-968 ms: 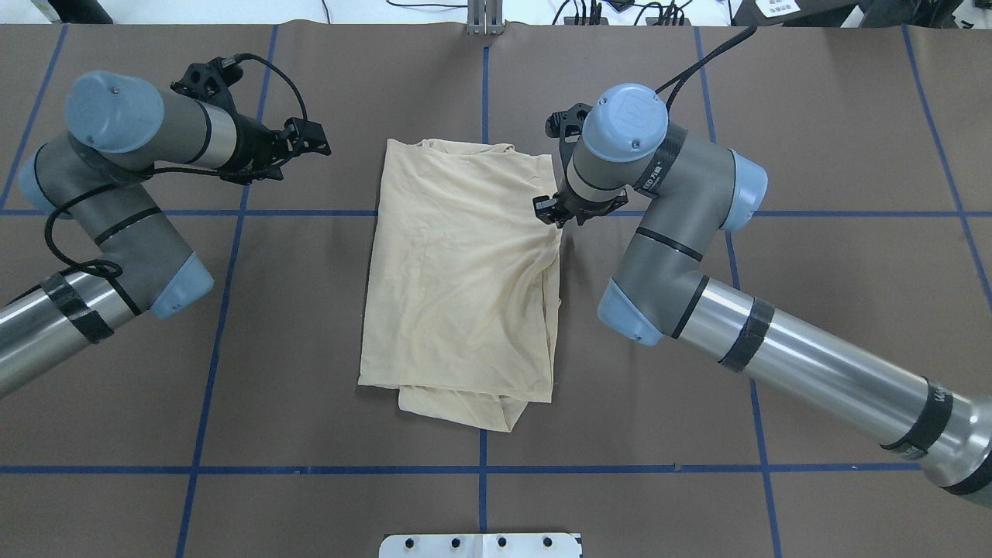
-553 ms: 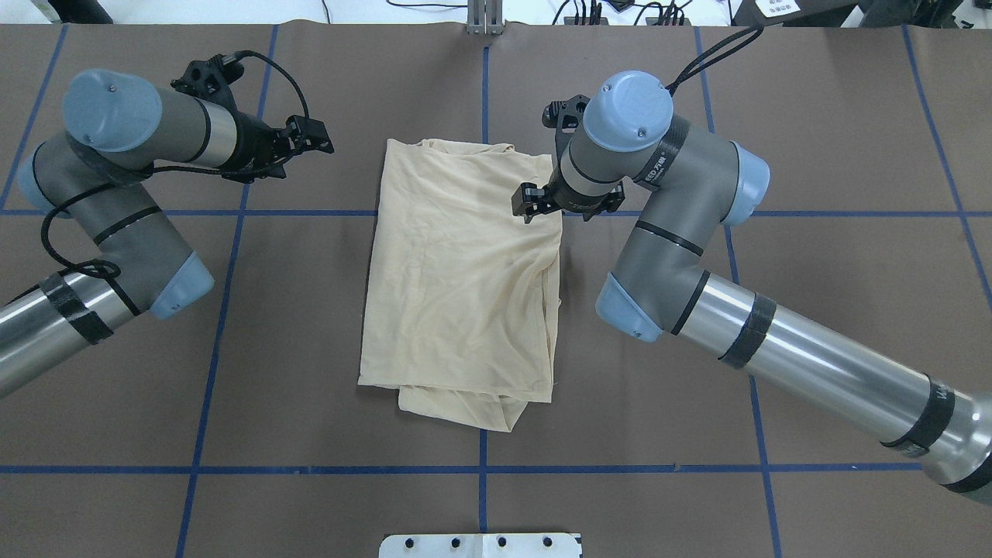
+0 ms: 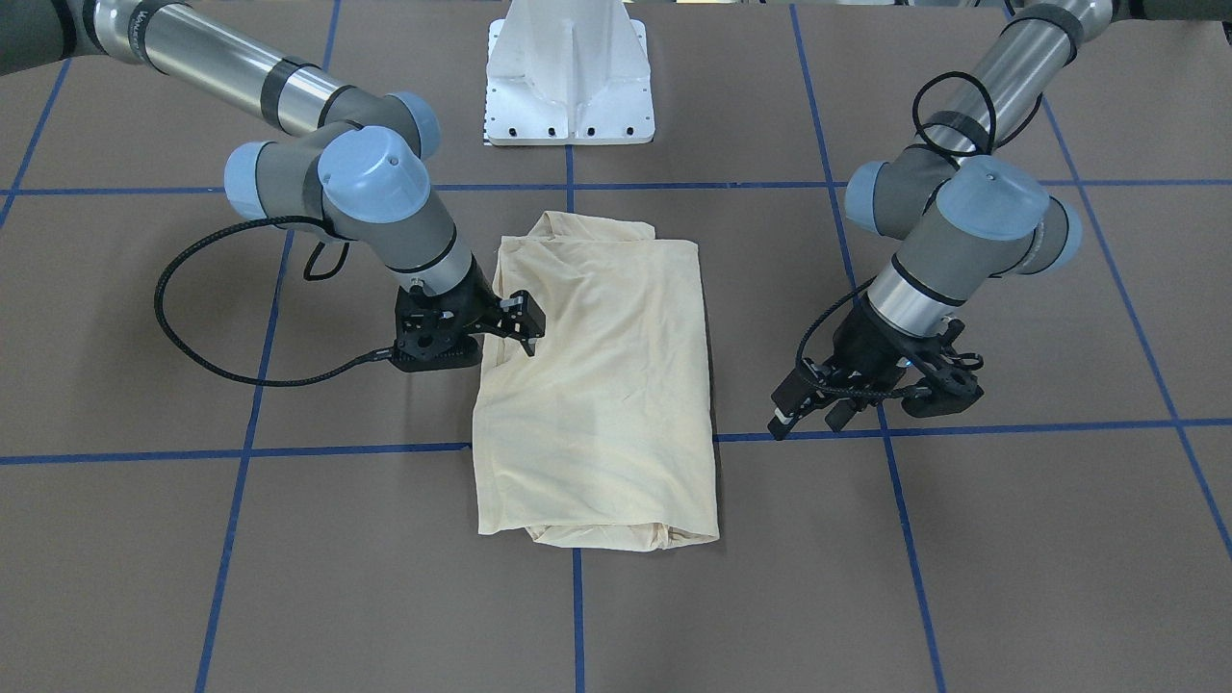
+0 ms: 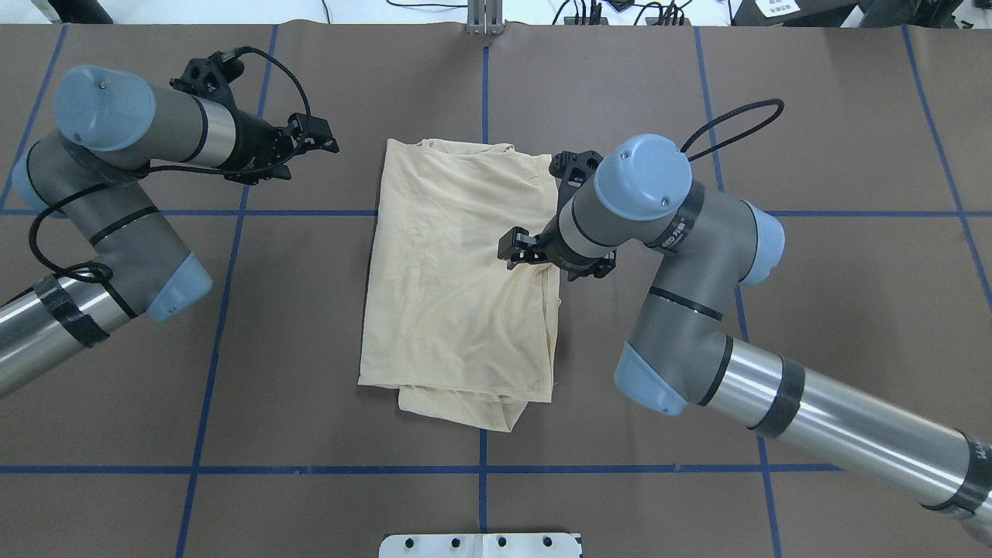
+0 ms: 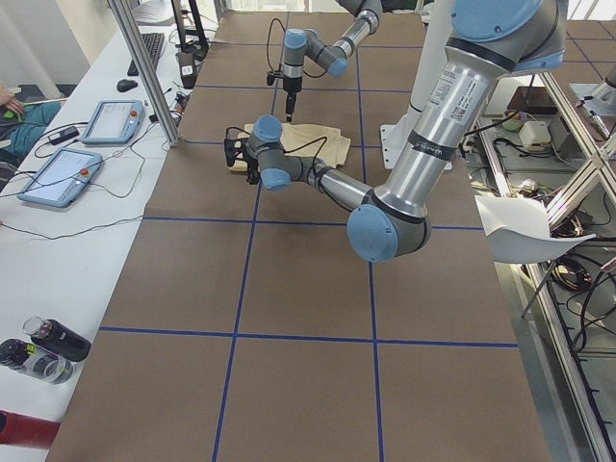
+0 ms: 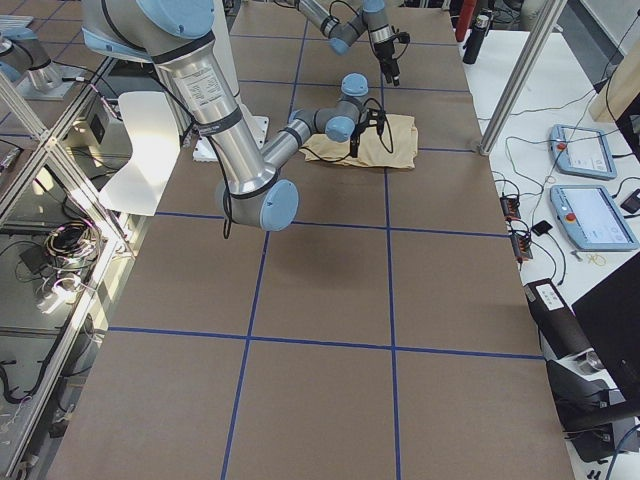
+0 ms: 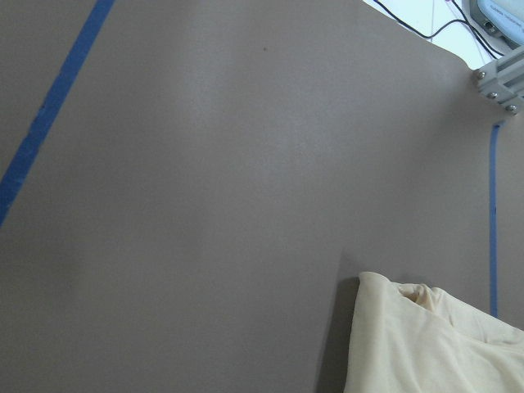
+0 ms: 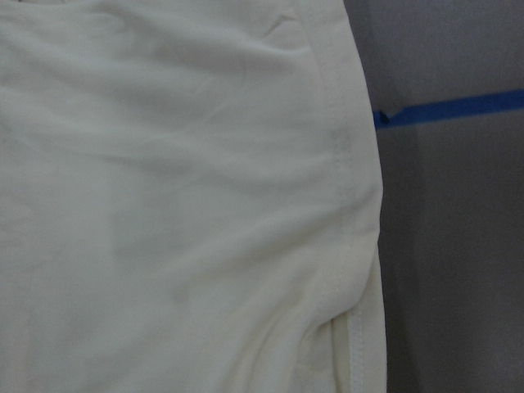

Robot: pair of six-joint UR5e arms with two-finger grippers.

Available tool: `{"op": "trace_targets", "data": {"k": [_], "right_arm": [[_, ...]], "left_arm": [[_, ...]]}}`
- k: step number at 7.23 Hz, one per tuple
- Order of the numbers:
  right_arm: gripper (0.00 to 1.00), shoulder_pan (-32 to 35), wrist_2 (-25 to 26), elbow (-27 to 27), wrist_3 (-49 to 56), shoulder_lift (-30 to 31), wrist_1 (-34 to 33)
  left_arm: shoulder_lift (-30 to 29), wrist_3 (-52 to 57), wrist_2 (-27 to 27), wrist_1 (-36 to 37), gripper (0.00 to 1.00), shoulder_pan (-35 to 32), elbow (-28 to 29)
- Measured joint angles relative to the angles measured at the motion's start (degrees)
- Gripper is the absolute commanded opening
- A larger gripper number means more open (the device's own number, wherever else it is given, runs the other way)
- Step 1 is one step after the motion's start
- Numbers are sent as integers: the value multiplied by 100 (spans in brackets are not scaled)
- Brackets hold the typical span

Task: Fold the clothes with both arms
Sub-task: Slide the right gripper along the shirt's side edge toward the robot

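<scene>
Shirt [image 4: 461, 294] is lying folded on the tabletop [image 4: 310, 349]; right gripper [image 4: 513, 249], spread and empty, is shifting inward over the shirt's right edge, likely regrasping; left gripper [image 4: 314, 143] is waiting spread beside it.

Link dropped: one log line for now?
shirt: folded, on table | right hand: open, over shirt edge | left hand: open, off shirt

Thin matt cloth shirt [image 4: 457, 310], matt brown table cover [image 4: 837, 139], shiny metal right arm [image 4: 852, 432] tube

a robotics lab: teach pendants [image 5: 117, 120], aluminium framing [image 5: 144, 72] and a tape-gridded work table [image 4: 310, 349]
</scene>
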State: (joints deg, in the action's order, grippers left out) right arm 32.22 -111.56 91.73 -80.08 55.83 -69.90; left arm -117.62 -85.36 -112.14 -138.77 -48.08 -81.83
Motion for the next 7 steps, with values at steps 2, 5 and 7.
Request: {"op": "trace_targets", "data": {"k": [2, 5, 7], "right_arm": [[85, -545, 526, 481, -667, 319, 3], [72, -857, 719, 516, -852, 509, -7], [70, -873, 711, 538, -854, 513, -17]], "left_arm": [[15, -6, -8, -8, 100, 0, 3], [20, -9, -8, -10, 100, 18, 3], [20, -9, -2, -12, 100, 31, 12]]}}
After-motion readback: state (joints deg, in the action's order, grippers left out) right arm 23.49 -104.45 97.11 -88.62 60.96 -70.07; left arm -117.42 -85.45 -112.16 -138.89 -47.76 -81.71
